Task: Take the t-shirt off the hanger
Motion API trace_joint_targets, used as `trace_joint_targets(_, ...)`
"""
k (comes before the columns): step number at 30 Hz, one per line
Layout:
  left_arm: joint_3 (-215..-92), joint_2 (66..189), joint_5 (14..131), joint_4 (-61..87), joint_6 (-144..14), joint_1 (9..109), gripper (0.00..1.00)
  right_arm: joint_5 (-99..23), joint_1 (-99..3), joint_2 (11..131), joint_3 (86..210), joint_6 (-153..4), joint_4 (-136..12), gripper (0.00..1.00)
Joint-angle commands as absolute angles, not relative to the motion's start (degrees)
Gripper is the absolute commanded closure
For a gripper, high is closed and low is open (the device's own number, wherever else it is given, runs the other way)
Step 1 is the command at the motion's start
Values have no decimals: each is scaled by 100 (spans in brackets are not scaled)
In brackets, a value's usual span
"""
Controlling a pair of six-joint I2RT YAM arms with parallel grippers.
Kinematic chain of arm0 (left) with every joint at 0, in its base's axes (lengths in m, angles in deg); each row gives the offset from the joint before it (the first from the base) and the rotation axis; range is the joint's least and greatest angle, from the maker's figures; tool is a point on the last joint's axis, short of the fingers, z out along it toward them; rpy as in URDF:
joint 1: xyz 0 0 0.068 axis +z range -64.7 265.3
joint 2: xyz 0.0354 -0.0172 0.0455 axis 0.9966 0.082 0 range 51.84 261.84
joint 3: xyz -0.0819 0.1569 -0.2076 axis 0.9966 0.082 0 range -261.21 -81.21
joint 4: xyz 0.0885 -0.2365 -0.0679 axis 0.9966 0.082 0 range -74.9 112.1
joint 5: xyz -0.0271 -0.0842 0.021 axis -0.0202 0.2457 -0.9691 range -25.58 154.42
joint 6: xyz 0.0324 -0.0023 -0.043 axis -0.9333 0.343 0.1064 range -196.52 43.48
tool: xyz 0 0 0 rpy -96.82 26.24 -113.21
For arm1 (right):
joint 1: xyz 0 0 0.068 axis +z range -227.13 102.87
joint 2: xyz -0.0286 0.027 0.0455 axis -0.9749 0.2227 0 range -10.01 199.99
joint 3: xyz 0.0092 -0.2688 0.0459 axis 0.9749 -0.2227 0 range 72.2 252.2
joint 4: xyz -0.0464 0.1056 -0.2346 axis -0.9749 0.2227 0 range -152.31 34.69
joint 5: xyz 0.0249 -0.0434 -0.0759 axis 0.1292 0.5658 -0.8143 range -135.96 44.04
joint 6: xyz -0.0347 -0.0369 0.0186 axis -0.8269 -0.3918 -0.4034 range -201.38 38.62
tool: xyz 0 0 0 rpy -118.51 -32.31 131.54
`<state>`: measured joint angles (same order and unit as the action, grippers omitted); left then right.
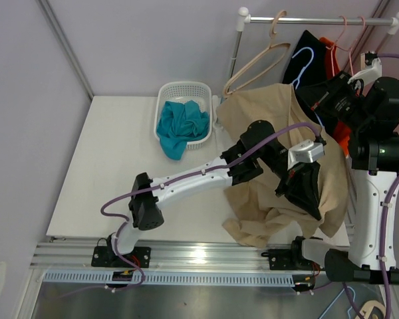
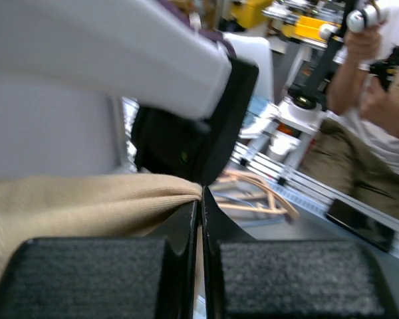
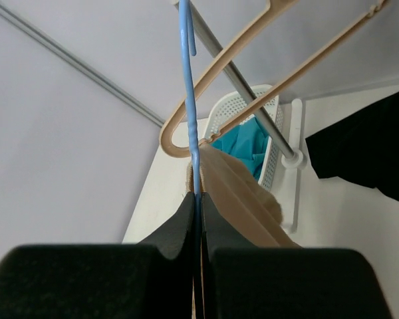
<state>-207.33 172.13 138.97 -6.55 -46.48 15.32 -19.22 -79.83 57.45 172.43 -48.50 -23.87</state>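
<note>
Top external: t-shirt (image 1: pixel 266 123) is hanging on hanger (image 3: pixel 189 100) (removal outstanding). Left gripper (image 2: pixel 201 212) is pinching its fabric closed, right gripper (image 3: pixel 198 206) clamping hanger.

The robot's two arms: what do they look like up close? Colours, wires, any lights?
Both the left arm and the right arm have smooth white links joined by chunky black joints, and each is trailed by a purple cable. A small green light glows on the right arm. The fingers are black, with flat, rough-textured dark pads.
</note>
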Motion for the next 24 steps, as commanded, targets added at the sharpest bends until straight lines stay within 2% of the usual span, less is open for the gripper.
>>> trace_joint_targets(1,-20464,17094,14879,-1496,-3741,1516,99,-1459,-8161,5670,17504,-4676,-2820,100)
trace_joint_targets(5,-18874,16312,14652,-1419,-4451,1630,99,-1406,-8354,5652,17626,-4676,-2750,100)
trace_joint_targets(10,-17467,15171,13924,40,-6103,1885,99,-1678,-8478,5608,17811,-4825,-2434,100)
trace_joint_targets(16,-16673,14448,13447,578,-6729,2315,99,-1836,-8522,5485,17934,-4878,-2249,100)
trace_joint_targets(24,-16312,14008,13131,1202,-7274,2895,99,-2004,-8522,5301,18110,-5045,-1907,100)
